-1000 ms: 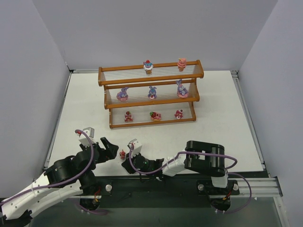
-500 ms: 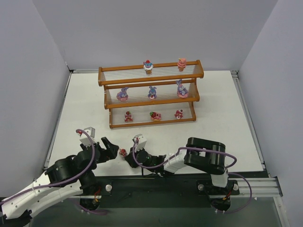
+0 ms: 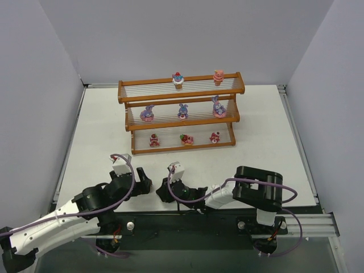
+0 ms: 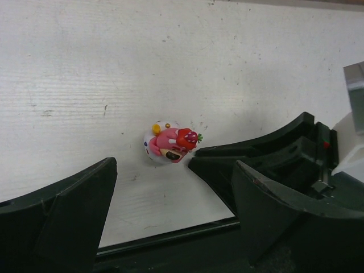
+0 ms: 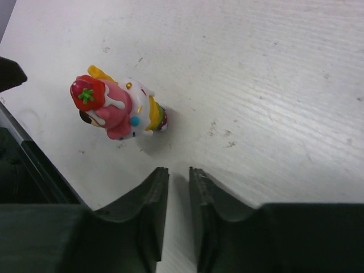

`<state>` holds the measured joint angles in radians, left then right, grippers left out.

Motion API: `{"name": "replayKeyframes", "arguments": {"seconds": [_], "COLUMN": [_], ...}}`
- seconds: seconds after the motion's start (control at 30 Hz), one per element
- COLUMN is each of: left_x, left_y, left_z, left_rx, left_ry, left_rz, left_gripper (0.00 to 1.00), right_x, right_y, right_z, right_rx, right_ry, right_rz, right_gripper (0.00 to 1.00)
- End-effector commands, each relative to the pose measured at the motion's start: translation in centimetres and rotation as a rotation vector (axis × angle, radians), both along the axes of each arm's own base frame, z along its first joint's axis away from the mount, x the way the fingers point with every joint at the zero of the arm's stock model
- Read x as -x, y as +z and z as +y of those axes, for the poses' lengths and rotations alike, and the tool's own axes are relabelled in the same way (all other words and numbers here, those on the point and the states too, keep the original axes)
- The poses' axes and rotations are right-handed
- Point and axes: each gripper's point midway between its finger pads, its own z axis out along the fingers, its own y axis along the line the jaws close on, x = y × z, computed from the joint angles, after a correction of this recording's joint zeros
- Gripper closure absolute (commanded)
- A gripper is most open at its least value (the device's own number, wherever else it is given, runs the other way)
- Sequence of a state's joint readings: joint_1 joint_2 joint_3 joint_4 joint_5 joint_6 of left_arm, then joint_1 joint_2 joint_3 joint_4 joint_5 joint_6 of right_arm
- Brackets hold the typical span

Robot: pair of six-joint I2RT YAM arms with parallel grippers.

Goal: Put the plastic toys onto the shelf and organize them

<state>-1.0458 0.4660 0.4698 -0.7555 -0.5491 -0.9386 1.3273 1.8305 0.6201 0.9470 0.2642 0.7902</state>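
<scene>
The shelf (image 3: 129, 99) stands at the back with several toys on its tiers, among them a purple bunny (image 3: 182, 111) on the middle one. One pink cake toy with a red strawberry (image 4: 170, 142) lies on its side on the table near the front edge. It also shows in the right wrist view (image 5: 116, 111). My left gripper (image 4: 175, 165) is open and empty, with the toy just ahead of its gap. My right gripper (image 5: 177, 170) is slightly open and empty, its tips just short of the toy. In the top view the toy is hidden between the left gripper (image 3: 143, 183) and the right gripper (image 3: 163, 192).
The table's black front rail (image 3: 187, 219) runs right by both grippers. Grey walls close in the left, the back and the right. A right-gripper finger (image 4: 250, 151) is just short of the toy's right side in the left wrist view.
My left gripper has moved right, up to the toy. My right gripper has shifted right. The toy, visible between them before in the top view, is now hidden there.
</scene>
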Motion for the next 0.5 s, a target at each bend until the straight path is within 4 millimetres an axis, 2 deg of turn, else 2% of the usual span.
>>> {"name": "replayKeyframes", "arguments": {"seconds": [0.0,0.03,0.07,0.13,0.27,0.47], "left_x": [-0.8,-0.9,-0.9,-1.0,-0.8,-0.9], "left_y": [0.1,0.1,-0.5,-0.6,-1.0,-1.7], "left_z": [-1.9,-2.3,-2.4,-2.9,-3.5,-2.8], "left_rx": [0.036,0.045,0.035,0.045,0.076,0.055], "left_ry": [-0.034,-0.046,-0.058,-0.083,-0.132,-0.114], "left_rz": [-0.038,-0.043,-0.04,-0.058,-0.087,-0.099], "left_gripper": [0.08,0.08,0.08,0.08,0.08,0.08], "right_x": [-0.5,-0.4,-0.5,-0.6,-0.8,-1.1], "right_y": [0.8,0.6,0.6,1.0,1.5,1.2], "right_z": [-3.0,-3.5,-4.0,-4.9,-5.6,-6.6], "right_rx": [0.027,0.042,0.047,0.051,0.058,0.054], "right_ry": [-0.088,-0.097,-0.109,-0.127,-0.139,-0.163], "right_rz": [0.009,0.018,0.018,0.012,0.01,0.025], "right_gripper": [0.72,0.63,0.59,0.52,0.49,0.48]}}
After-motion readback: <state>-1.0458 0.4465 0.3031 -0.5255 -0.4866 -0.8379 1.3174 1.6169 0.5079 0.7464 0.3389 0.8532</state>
